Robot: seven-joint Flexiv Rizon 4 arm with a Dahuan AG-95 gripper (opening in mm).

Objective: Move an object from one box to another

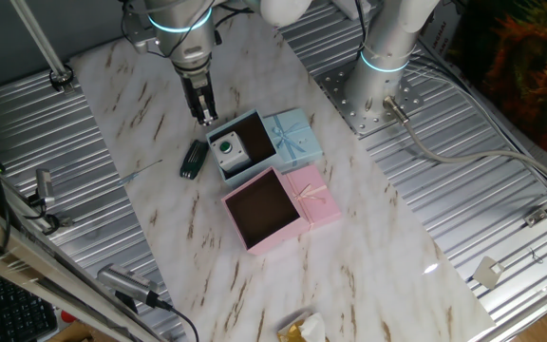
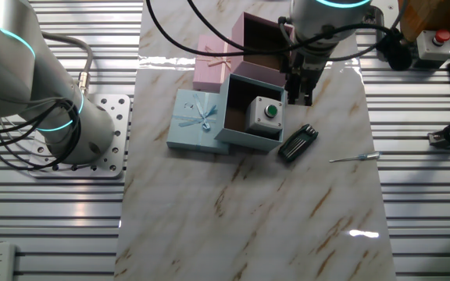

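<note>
one fixed view: the small white-grey block with a round green button on top (image 1: 227, 149) sits inside the open square light blue cardboard box with dark lining (image 1: 247, 134), on the marble-patterned desk (image 1: 368, 237). the claw (image 1: 204, 115) hangs just beside the box's far corner, above the rim, holding nothing; its fingers look nearly together, but the gap is too small to read. judgement: the step in hand is the reach. centre over the block, spread wider than the block, then descend clear of the walls. the empty square pink cardboard box with dark brown lining (image 1: 265, 209) waits just beside. the other fixed view: claw (image 2: 301, 94) stands over the blue box's edge, apart from the block (image 2: 266, 115), touching nothing i can see; a slim black oblong gadget (image 2: 297, 143) lies just outside. released or clenched: cannot tell.
</note>
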